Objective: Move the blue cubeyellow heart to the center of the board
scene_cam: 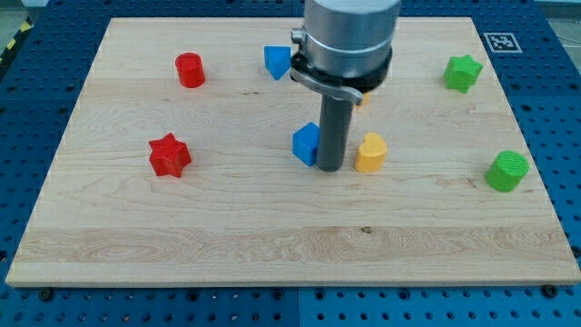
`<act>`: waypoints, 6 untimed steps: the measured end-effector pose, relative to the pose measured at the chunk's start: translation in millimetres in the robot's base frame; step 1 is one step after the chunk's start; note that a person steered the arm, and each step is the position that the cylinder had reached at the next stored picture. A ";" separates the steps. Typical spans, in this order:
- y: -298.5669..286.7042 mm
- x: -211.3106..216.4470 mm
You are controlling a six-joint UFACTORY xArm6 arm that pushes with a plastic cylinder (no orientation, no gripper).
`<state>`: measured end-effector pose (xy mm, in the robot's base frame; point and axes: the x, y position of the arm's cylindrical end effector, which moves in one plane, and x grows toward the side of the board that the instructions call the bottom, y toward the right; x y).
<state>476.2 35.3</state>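
Note:
The blue cube (305, 143) sits near the middle of the wooden board (272, 227). The yellow heart (370, 153) lies just to its right. My tip (329, 169) stands on the board between the two, touching or nearly touching the blue cube's right side and a short gap left of the yellow heart. The arm's grey body (349, 41) hangs above and hides the board behind it.
A blue triangular block (277, 62) lies at the top centre, a red cylinder (190, 70) at the top left, a red star (169, 155) at the left. A green star (462, 73) is at the top right, a green cylinder (507, 171) at the right edge.

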 end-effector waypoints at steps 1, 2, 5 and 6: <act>-27.9 -22.5; -23.1 -15.7; 49.7 12.6; 22.3 -15.0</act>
<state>461.1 57.6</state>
